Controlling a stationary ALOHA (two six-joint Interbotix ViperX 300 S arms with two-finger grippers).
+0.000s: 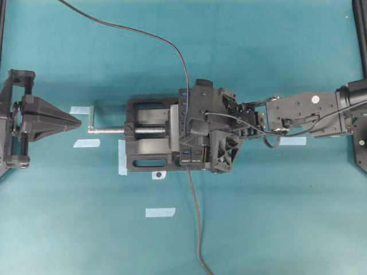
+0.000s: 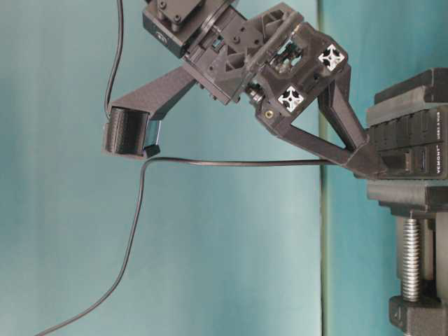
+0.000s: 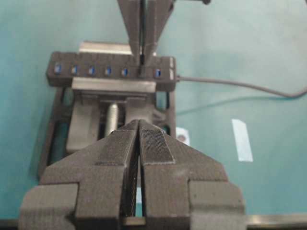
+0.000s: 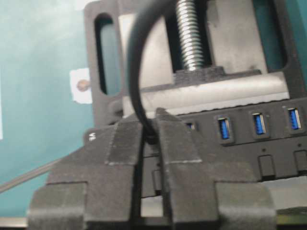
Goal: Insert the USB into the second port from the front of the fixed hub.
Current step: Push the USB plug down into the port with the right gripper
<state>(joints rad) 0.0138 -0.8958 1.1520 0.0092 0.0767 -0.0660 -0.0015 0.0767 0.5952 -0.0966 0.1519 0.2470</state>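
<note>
A: Left edge first, what's there?

B: Left gripper [image 1: 73, 121] held above the teal counter [image 1: 258, 217], fingers pressed together, holding nothing. Points at the vise crank, well apart from it.

A: Then?

B: Bits of pale blue tape [image 1: 160, 212] scattered on the counter. Then the black vise [image 1: 146, 140] with its silver screw [image 1: 114, 130], lying flat. The fixed hub [image 1: 184, 134] is clamped in the vise jaws on the right side, blue slots in a row.

A: Any text?

B: Table-level view, end of the hub reads "VEMONT" [image 2: 440, 164], smaller print beside it, too tiny to read. Right wrist view shows a partial white letter at the hub's end, cut off by the finger.

A: The USB?

B: The USB [image 4: 151, 135] is pinched between the right gripper [image 4: 149, 132] fingertips, right at the hub face, second slot from the near end in the left wrist view. How deep it sits, can't tell, fingers hide it. Its thin cable [image 1: 137, 31] loops up out of the gripper and off the top edge.

A: Hub's own cable?

B: Thicker cable [image 1: 195, 217] leaves the hub's near end, runs off the bottom edge.

A: Right arm?

B: Reaches in from the right, gripper over the hub.
</note>
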